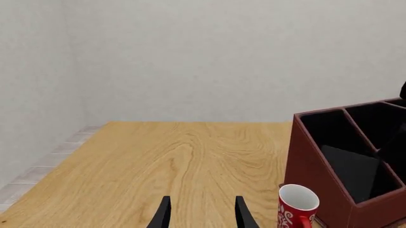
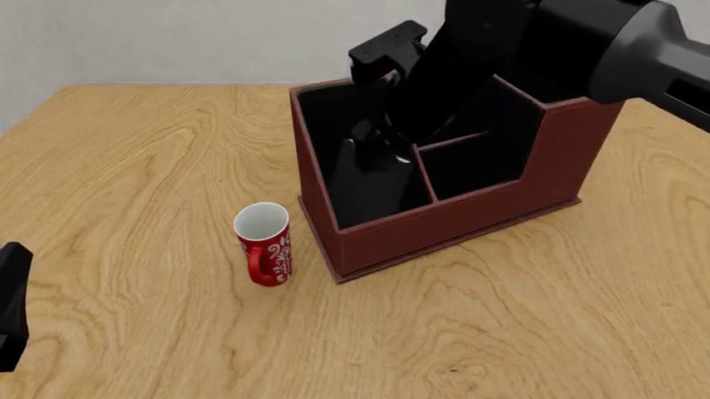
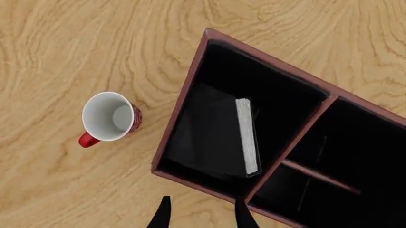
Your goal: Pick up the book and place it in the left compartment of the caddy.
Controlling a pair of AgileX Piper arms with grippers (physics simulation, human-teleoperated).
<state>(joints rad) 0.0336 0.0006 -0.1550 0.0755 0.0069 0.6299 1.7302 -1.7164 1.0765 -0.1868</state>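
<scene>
The black book [image 3: 212,140] leans inside the left compartment [image 3: 254,88] of the red-brown caddy [image 3: 179,109], its white page edge [image 3: 247,135] facing up. From the front the book [image 2: 372,187] is a dark slab in that long slot. My right gripper [image 3: 201,216] hangs open above the caddy [image 2: 444,229], apart from the book and holding nothing. My left gripper [image 1: 203,216] is open and empty, low over the table to the left of the caddy [image 1: 317,166]. In the front view only a dark part of the left arm shows at the left edge.
A red-and-white mug [image 2: 265,243] stands upright just left of the caddy's front corner, also seen as the mug [image 1: 297,205] and the mug [image 3: 109,117]. The wooden table [image 2: 122,166] stretches left and forward. A grey wall [image 1: 222,57] lies behind.
</scene>
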